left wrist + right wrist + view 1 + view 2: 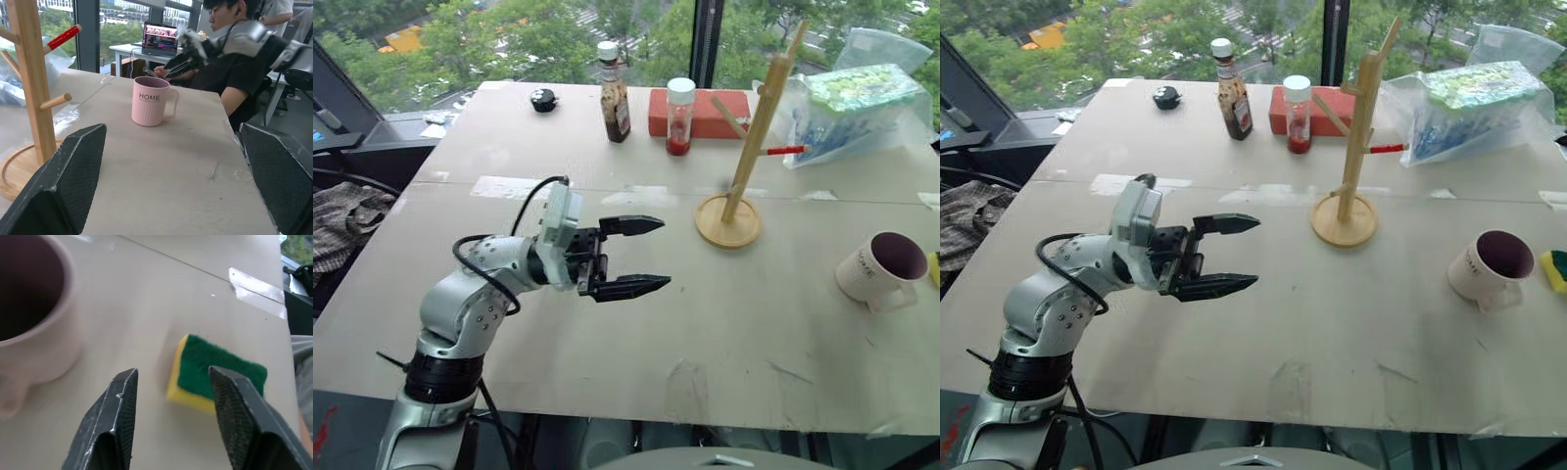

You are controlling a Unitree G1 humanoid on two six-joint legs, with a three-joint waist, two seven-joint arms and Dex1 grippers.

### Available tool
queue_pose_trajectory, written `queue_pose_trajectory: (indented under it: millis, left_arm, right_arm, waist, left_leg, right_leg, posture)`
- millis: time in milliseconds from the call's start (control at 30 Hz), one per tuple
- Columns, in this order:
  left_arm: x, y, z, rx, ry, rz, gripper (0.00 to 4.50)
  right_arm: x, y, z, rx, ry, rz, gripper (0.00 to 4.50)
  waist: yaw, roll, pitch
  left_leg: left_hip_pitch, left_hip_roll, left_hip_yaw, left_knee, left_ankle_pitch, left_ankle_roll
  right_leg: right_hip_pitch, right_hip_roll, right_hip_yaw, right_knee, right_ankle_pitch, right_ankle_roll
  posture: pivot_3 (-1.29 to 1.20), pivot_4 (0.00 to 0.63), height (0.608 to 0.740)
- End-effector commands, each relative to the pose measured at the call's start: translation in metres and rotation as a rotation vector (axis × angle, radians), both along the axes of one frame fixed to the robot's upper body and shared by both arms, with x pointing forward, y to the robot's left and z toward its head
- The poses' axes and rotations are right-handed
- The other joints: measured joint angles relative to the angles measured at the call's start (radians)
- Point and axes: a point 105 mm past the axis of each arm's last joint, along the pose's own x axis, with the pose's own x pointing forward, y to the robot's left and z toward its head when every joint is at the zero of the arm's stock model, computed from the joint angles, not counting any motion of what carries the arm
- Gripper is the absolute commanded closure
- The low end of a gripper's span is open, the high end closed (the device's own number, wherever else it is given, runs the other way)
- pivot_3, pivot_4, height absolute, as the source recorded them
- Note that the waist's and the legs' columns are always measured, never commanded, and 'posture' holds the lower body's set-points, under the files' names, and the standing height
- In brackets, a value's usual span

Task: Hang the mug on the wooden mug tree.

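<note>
Mug sitting on the table, both grippers empty.

The mug [876,271] is standing upright at the right edge of the head view, apart from the mug tree [744,166], which is rising in the upper middle-right with its red-tipped peg pointing right. The left gripper [631,257] is hovering over the table [636,343] at centre-left, pointing right, its jaws standing wide apart and holding nothing. In the right wrist view the right gripper [171,396] is hanging above the table with its jaws parted and empty, the mug at upper left and a sponge [215,374] between the fingertips. A sauce bottle [614,93] and a jar [679,117] are standing at the top.
</note>
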Motion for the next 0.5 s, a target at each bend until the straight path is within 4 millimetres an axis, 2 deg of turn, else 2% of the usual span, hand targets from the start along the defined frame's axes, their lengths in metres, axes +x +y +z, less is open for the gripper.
queue_pose_trajectory:
  millis: [33,167,233,367,500]
  left_arm:
    - [-0.001,-0.002,0.004,-0.002,-0.017,-0.048,0.0]
    - [0.003,-0.003,0.003,0.004,-0.012,-0.083,0.0]
    - [0.005,-0.005,0.002,0.007,-0.013,-0.101,0.0]
    - [0.009,-0.007,0.002,0.005,-0.026,-0.126,0.0]
    - [0.009,-0.006,-0.001,0.021,-0.041,-0.142,0.0]
  right_arm:
    - [-0.017,0.034,-0.003,0.025,-0.022,-0.025,2.26]
    - [-0.022,0.08,-0.023,0.11,-0.073,-0.056,2.26]
    - [-0.019,0.096,-0.034,0.118,-0.076,-0.089,2.26]
    - [-0.008,0.092,-0.052,0.067,-0.156,-0.389,2.26]
    - [0.005,0.105,-0.055,0.102,-0.234,-0.506,2.26]
  waist:
    - [-0.001,0.0,0.0]
    - [-0.008,0.0,0.0]
    - [-0.013,0.0,-0.001]
    - [-0.02,0.0,-0.001]
    - [-0.026,0.0,-0.001]
  left_leg:
    - [0.0,0.0,0.0,0.0,0.0,0.0]
    - [0.001,-0.004,-0.003,0.0,0.0,0.0]
    - [0.001,-0.004,-0.006,0.0,0.0,0.0]
    - [-0.001,-0.006,-0.01,0.001,0.0,0.001]
    - [-0.001,-0.006,-0.01,0.001,0.0,0.0]
  right_leg:
    - [0.0,0.0,0.0,0.0,0.0,0.0]
    - [0.001,-0.002,0.0,0.003,0.0,0.0]
    - [0.001,-0.001,-0.001,0.003,0.0,0.0]
    - [0.001,0.0,0.0,0.003,0.0,0.0]
    - [0.001,0.0,0.001,0.003,0.0,-0.001]
  posture:
    - [0.0,0.15,0.74]
    - [0.0,0.15,0.74]
    - [0.0,0.15,0.74]
    - [0.0,0.15,0.74]
    - [0.0,0.15,0.74]
